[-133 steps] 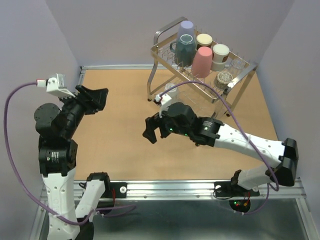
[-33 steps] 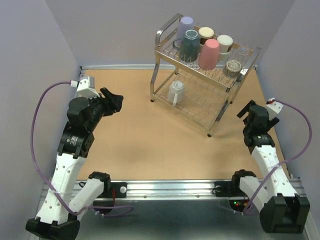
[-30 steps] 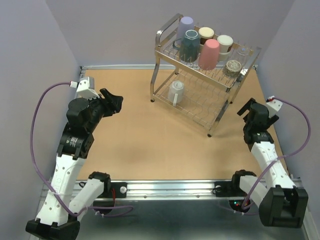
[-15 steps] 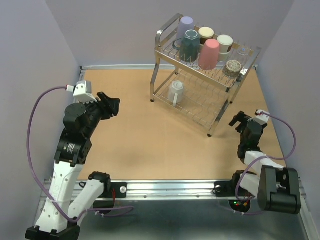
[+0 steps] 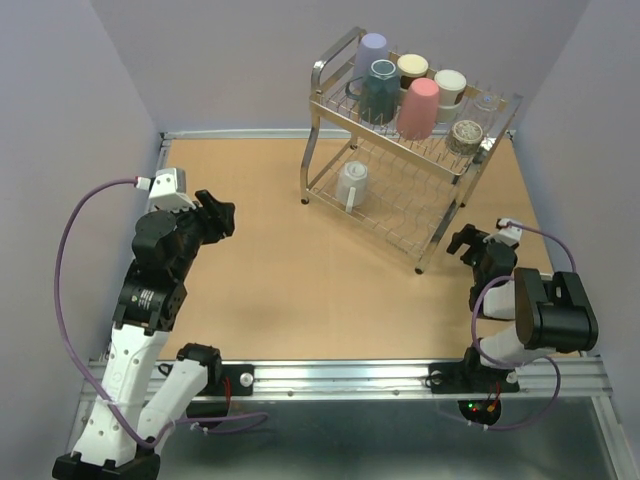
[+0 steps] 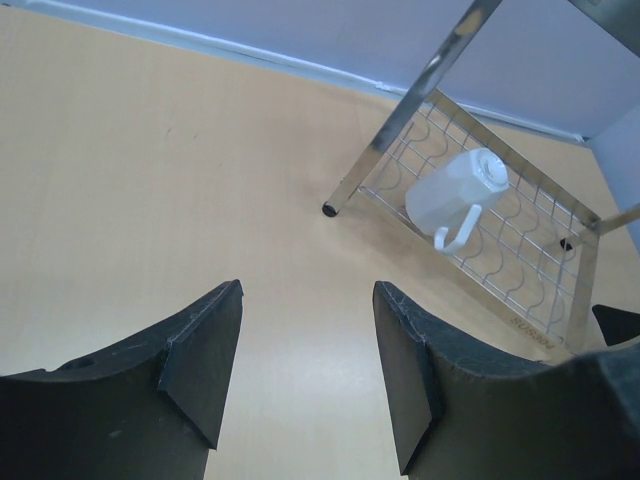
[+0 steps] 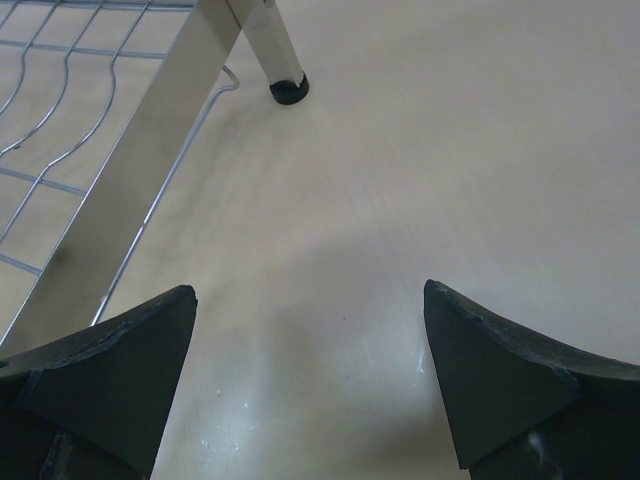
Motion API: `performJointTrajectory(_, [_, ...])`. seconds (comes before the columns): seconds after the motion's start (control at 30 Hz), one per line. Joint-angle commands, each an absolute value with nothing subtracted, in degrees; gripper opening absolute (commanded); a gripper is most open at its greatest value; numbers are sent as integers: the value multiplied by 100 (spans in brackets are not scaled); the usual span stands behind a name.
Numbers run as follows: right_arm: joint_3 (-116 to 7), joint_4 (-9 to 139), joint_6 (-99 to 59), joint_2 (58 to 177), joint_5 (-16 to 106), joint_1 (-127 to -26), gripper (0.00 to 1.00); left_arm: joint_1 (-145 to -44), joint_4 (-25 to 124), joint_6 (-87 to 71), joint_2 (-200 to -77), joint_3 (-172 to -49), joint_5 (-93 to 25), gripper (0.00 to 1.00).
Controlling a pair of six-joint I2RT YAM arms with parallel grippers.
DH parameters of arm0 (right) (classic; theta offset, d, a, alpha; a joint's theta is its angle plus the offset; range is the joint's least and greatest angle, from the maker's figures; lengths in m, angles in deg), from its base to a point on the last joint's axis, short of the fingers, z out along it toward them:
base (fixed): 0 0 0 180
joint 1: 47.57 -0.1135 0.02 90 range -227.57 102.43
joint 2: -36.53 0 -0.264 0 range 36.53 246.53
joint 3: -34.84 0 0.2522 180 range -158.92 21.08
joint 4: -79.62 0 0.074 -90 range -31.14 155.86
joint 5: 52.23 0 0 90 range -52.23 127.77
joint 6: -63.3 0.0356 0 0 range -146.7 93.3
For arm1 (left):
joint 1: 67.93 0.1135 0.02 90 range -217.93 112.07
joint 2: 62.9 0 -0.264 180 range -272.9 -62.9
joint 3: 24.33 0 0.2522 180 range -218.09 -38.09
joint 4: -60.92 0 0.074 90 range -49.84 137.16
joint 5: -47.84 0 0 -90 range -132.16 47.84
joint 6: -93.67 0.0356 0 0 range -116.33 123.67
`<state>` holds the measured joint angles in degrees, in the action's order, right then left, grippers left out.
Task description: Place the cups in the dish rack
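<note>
The chrome two-tier dish rack (image 5: 330, 70) stands at the back right. Its top tier holds a lavender cup (image 5: 372, 50), a dark grey-teal cup (image 5: 380, 90), a pink cup (image 5: 417, 108), two cream-and-brown cups (image 5: 411, 72), and short metal cups (image 5: 466, 135). A white handled mug (image 5: 351, 184) lies on the lower tier and also shows in the left wrist view (image 6: 455, 195). My left gripper (image 5: 215, 214) is open and empty over the table at the left. My right gripper (image 5: 467, 240) is open and empty, low beside the rack's front right leg (image 7: 262, 52).
The tan table top (image 5: 280, 260) runs to a metal rail (image 5: 340, 378) at the near edge. Lilac walls enclose the left, back and right. The rack's lower wire shelf (image 7: 60, 150) lies just left of my right gripper.
My right arm has drawn back toward its base. My right gripper has dropped low near the rack's front leg. My left gripper has moved lower. The cups have shifted slightly with the rack.
</note>
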<state>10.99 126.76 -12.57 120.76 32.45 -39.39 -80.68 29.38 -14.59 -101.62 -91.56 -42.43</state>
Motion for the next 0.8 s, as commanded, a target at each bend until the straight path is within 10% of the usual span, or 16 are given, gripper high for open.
performJointTrajectory(0.0, [798, 13433, -1334, 12144, 3399, -4001, 100, -8094, 3248, -1338, -10121, -9170, -4436, 66])
performJointTrajectory(0.77, [780, 14118, -2143, 12847, 3953, -4564, 100, -8094, 3687, -1208, -10192, -8767, -5261, 71])
